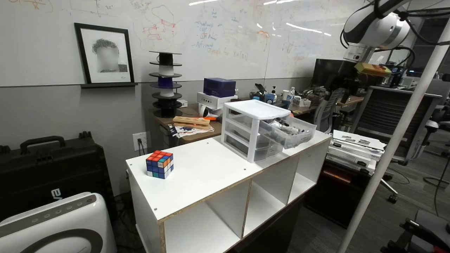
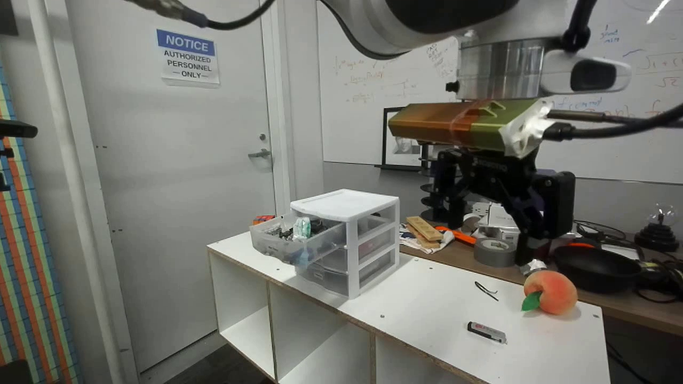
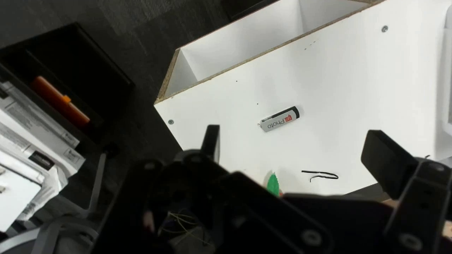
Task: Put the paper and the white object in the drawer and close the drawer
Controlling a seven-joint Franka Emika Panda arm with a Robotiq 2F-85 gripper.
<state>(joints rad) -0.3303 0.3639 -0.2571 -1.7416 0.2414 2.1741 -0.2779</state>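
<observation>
drawer: shallow, cloudy see-through plastic, top of three, pulled well out of its chest; i can see dark bits and something teal inside.
chest: white-framed, standing on the left part of the shelf in an exterior view.
stick: whitish face, black edge, "photo" printed on it, lying flat on the shelf's right, on the near side of the peach.
arm: held high, well apart from the drawer.
gripper: pointing down above the shelf, jaws spread wide.
</observation>
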